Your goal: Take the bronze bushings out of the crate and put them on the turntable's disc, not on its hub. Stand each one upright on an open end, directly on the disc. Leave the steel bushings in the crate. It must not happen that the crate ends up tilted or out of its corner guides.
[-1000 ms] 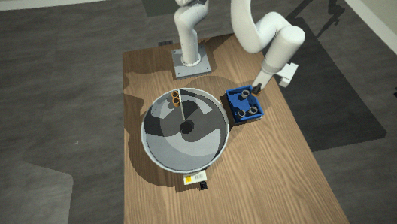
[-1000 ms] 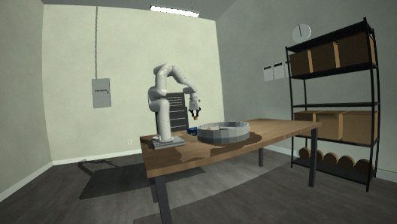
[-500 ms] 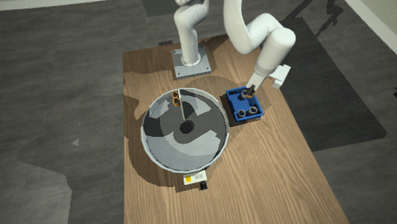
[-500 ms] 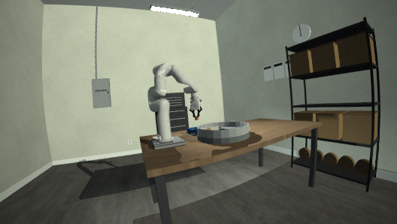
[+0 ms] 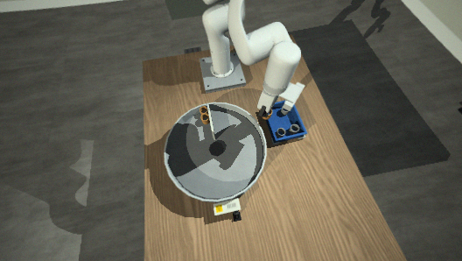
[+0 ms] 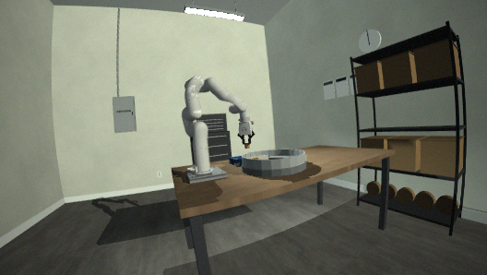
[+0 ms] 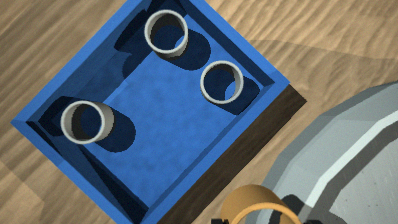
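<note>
My gripper [image 5: 265, 113] [image 6: 247, 144] is shut on a bronze bushing [image 5: 269, 116] [image 7: 254, 204]. It holds the bushing in the air over the gap between the blue crate [image 5: 300, 119] [image 7: 165, 125] and the turntable's rim [image 5: 262, 137] [image 7: 345, 160]. Three steel bushings [image 7: 166, 32] [image 7: 222, 81] [image 7: 84, 121] stand upright in the crate; two of them show in the top view [image 5: 281, 131] [image 5: 294, 128]. Two bronze bushings [image 5: 204, 113] stand on the grey disc [image 5: 197, 175] near its far rim, away from the dark hub [image 5: 216, 148].
The turntable [image 6: 274, 162] fills the table's middle, with a raised rim and a thin pale bar [image 5: 211, 124] from rim to hub. A label card [image 5: 227, 207] and a small black block [image 5: 236, 215] lie in front of it. The arm's base [image 5: 223, 79] stands behind.
</note>
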Motion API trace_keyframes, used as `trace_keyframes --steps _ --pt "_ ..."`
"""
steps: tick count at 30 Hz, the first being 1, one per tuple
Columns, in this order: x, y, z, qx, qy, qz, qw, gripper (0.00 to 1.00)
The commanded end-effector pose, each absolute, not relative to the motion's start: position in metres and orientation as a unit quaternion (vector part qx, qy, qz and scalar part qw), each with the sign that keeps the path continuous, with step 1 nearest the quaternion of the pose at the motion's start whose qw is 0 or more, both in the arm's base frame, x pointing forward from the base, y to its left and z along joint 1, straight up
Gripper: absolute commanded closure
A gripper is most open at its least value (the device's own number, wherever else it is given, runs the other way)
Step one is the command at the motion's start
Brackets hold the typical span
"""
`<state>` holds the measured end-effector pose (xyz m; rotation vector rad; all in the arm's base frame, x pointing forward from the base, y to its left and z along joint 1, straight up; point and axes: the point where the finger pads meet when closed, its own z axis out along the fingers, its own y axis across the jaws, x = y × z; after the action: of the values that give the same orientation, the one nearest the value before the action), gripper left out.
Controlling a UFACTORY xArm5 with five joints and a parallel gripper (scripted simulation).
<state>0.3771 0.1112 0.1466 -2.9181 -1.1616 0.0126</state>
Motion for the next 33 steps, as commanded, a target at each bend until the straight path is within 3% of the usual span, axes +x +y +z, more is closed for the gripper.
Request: trace_keyframes --steps 1,23,33 --pt "0.379 0.064 0.149 -0.929 -0.371 0.001 0.000 1.00" --pt "0.378 -0.143 0.149 -0.929 -0.371 0.001 0.001 1.00" --pt "0.377 -0.192 0.149 -0.929 -0.371 0.001 0.001 1.00"
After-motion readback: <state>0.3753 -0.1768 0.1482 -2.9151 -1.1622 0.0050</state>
